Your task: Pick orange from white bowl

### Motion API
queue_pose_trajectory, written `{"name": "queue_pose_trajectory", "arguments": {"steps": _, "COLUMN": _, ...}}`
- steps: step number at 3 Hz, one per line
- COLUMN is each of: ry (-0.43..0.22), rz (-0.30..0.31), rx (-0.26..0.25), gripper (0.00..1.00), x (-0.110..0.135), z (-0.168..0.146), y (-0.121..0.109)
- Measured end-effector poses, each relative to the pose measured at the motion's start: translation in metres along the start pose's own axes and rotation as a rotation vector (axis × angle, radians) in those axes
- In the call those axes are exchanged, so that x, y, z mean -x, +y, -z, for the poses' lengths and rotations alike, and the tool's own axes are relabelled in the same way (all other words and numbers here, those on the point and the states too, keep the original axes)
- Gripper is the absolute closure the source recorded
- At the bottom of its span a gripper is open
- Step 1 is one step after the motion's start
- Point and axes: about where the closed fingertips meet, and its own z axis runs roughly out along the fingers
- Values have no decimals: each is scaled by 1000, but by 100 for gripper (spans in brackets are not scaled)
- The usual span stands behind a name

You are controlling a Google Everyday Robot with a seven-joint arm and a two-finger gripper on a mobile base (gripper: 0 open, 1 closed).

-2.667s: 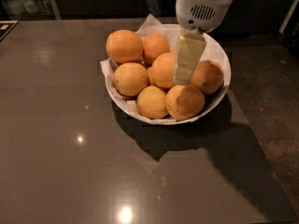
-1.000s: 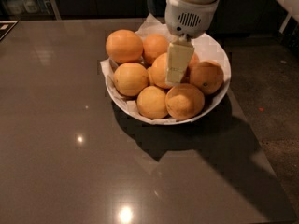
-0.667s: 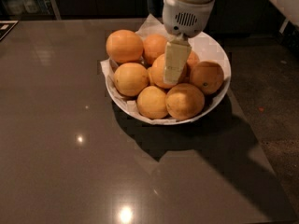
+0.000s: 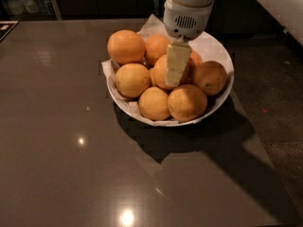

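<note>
The white bowl (image 4: 217,49), lined with crumpled white paper, stands on a dark glossy table and holds several oranges. My gripper (image 4: 174,79) hangs from its white wrist (image 4: 187,13) over the middle of the pile, directly in front of the central orange (image 4: 159,74) and partly covering it. Other oranges lie around it: a large one at the back left (image 4: 125,46), one at the left (image 4: 132,79), two at the front (image 4: 154,103) (image 4: 187,102), and one at the right with a small dark dot (image 4: 209,77). Whether the gripper touches the central orange cannot be told.
The dark table (image 4: 61,150) runs left and toward the front of the bowl. Its right edge (image 4: 255,126) lies just past the bowl, with speckled floor (image 4: 284,103) beyond. Bottles (image 4: 23,1) stand at the far back left.
My gripper has moved left from the bowl's right side to over the central orange and has come a little lower. The oranges and the bowl have not moved.
</note>
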Motion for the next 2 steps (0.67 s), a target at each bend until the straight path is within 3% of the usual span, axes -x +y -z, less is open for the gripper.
{"name": "queue_pose_trajectory", "arguments": {"steps": 1, "ry": 16, "rz": 0, "rx": 21, "gripper": 26, "x": -1, "z": -11, "y": 1}}
{"name": "queue_pose_trajectory", "arguments": {"steps": 2, "ry": 16, "rz": 2, "rx": 27, "gripper": 45, "x": -1, "z": -11, "y": 2}}
